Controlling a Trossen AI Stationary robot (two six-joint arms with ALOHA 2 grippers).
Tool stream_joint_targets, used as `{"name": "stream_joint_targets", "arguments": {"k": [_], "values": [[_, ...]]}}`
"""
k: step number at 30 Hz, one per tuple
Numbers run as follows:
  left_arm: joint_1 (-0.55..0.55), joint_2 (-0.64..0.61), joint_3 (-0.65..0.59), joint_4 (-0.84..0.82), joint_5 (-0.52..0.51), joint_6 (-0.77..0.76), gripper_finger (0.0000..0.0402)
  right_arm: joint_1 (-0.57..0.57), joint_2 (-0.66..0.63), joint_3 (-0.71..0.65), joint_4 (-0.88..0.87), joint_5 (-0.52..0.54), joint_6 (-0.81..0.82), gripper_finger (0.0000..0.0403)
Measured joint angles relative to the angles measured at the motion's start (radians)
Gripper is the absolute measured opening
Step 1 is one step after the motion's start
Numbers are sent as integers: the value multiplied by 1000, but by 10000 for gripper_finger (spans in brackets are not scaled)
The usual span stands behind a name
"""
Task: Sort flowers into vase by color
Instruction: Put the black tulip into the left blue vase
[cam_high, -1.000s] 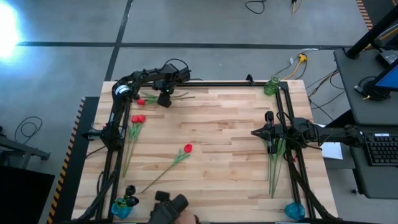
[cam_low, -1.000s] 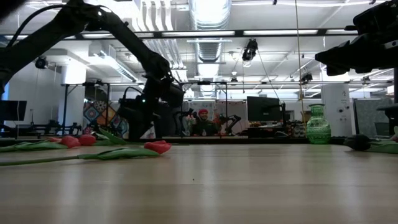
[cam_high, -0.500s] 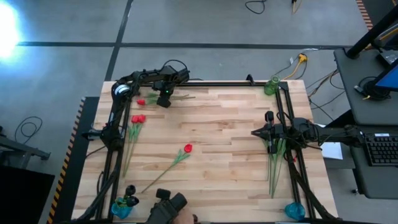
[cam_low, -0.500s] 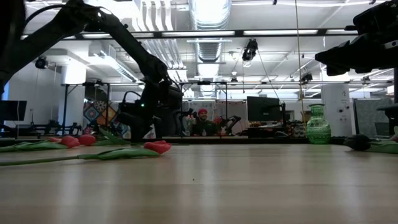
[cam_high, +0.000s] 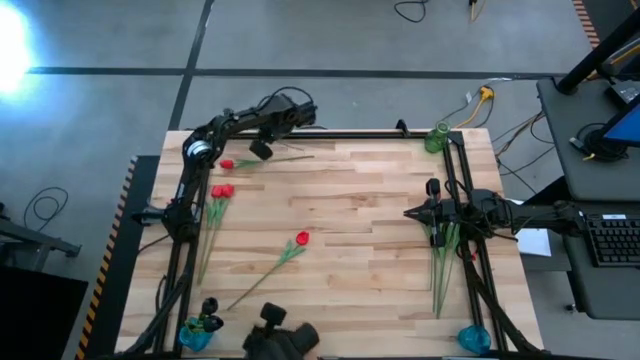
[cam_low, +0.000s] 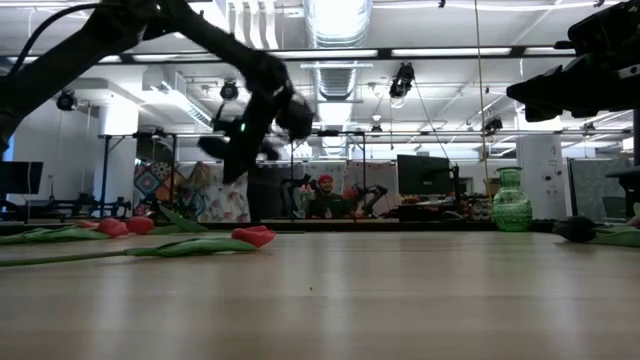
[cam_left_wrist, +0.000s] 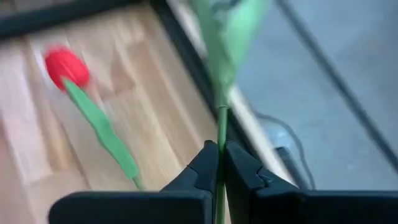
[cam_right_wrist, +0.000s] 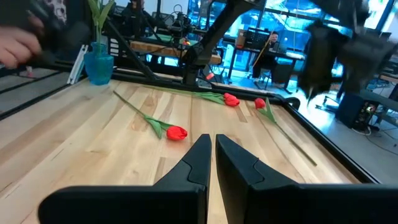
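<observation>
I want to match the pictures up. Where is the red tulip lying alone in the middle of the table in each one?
High view: the lone red tulip lies at the table's middle.
Low view: it is the nearest red head, left of centre.
Left wrist view: not in it; the red tulip there is another one.
Right wrist view: mid-picture.
Shared landmark: the blue vase, in the high and right wrist views.

Gripped flower's (cam_left_wrist: 222, 74) head out of frame
</observation>
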Motion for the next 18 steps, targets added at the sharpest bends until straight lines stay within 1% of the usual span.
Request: {"name": "stream_joint_targets", "arguments": {"k": [3, 5, 8, 13, 18], "values": [[-58, 0, 117, -142, -64, -25, 0, 0, 0, 0, 0, 0, 1, 18], [-99, -8, 157, -125, -97, 18, 0, 0, 0, 0, 0, 0, 0, 18], [-161, -14, 213, -127, -112, 92, 0, 0, 0, 0, 0, 0, 0, 18], [-260, -24, 255, -136, -108, 241, 0, 0, 0, 0, 0, 0, 1, 18], [-379, -39, 235, -135, -183, 255, 0, 0, 0, 0, 0, 0, 0, 18]]}}
